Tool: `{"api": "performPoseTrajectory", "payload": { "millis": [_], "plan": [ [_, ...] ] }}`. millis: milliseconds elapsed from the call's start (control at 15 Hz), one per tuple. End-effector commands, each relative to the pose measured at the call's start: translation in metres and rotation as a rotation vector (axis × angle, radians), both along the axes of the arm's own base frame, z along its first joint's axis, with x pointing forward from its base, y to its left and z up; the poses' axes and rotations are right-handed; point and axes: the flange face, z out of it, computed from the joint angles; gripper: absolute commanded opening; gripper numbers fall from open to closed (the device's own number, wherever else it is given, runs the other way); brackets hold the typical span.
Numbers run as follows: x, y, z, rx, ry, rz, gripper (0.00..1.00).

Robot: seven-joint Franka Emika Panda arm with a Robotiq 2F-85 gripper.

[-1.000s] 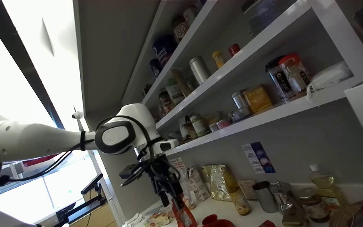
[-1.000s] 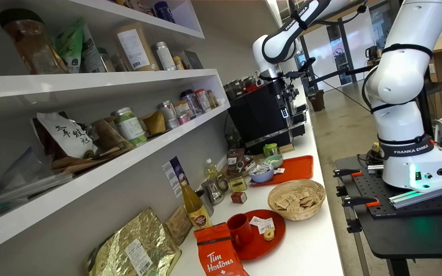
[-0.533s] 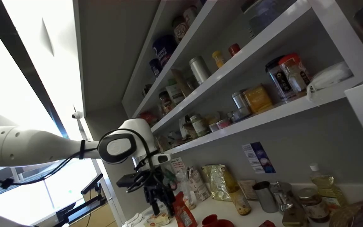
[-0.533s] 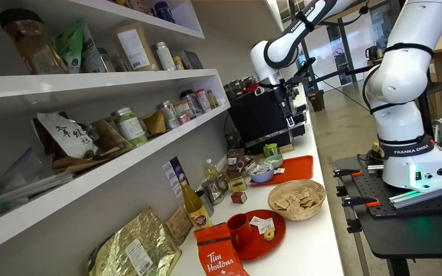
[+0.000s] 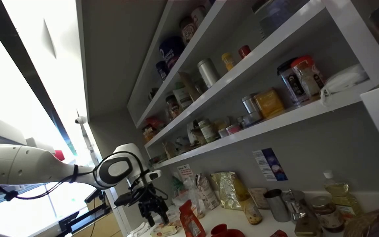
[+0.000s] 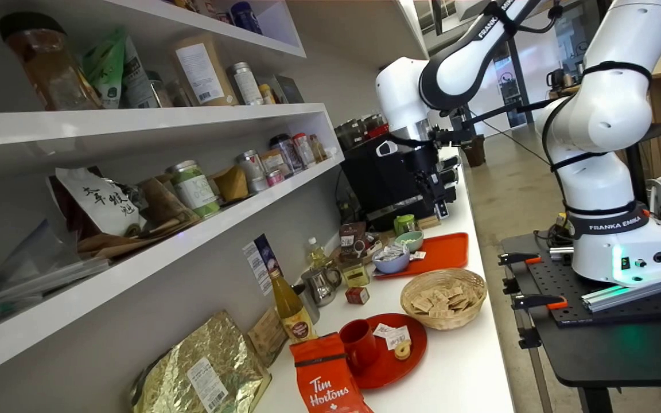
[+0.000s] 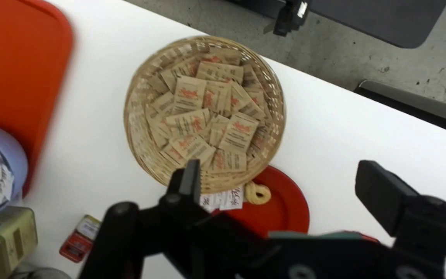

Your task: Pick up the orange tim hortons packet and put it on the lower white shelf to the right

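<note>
In an exterior view, a long glossy white lower shelf board (image 6: 152, 260) is seen sloping up from the lower left of the frame, lined with jars (image 6: 195, 191) and bags (image 6: 101, 202), so a gap will probably have to be chosen. At bottom centre, the flat red-orange Tim Hortons packet (image 6: 327, 377) is stood at the white counter (image 6: 457, 373), label outward, its foot cut off by the frame; a dark band is drawn across its top, presumably to keep it closed. To its right, a round red plate (image 6: 385, 373) and a red mug (image 6: 359, 344) are placed; contact between mug and packet cannot be told. Farther right and higher, a black two-fingered gripper (image 7: 280, 182) is held pointing down; in the wrist view its fingers are seen parted wide, nothing held, a spread likely meant to straddle the packet. Below it in the frame, a round woven basket (image 6: 468, 312) is filled with flat beige sachets (image 6: 445, 297), seemingly to keep them together. At right, black-and-orange clamps (image 6: 540, 302) are fixed at the edge of a black table (image 6: 623, 355), presumably for steadiness.
</note>
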Motion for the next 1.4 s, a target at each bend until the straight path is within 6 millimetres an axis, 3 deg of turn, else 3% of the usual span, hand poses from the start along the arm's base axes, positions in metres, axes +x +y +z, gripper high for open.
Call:
{"api": "performPoseTrajectory", "payload": {
  "millis": [0,267,467,733,1000,1200,1333],
  "plan": [
    [-0.01,0.079,-0.014,0.023,-0.042,-0.004,1.0],
    [-0.04,0.155,-0.046,0.048,-0.021,-0.008,1.0],
    [-0.046,0.184,-0.078,0.067,-0.007,-0.03,1.0],
    [-0.009,0.202,-0.109,0.15,-0.07,-0.096,1.0],
    [0.022,0.22,-0.129,0.279,-0.194,-0.109,1.0],
    [0.033,0.231,-0.14,0.362,-0.288,-0.077,1.0],
    [0.041,0.228,-0.148,0.39,-0.349,-0.025,1.0]
  ]
}}
